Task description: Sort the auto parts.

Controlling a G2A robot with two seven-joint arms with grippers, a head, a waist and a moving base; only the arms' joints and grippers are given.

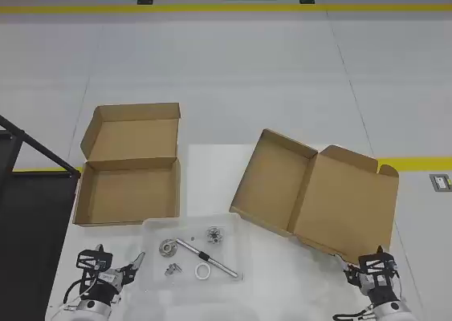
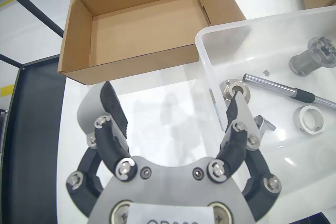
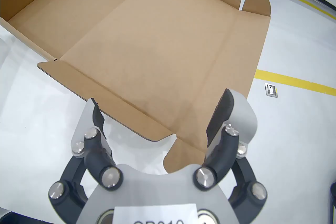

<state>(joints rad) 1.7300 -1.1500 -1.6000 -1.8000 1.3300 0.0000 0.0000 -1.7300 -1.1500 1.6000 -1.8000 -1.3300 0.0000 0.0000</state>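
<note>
The metal auto parts lie in a clear tray at the white table's near edge, flanked by the left box and right box, both open, with the left gripper and right gripper spread wide and empty, and pale floor with a yellow line beyond.

The left gripper is a silver plate with a white label. Out from the label, black curved links on silver pins carry silver fingers lined with ribbed black pads. The right gripper looks alike.
</note>
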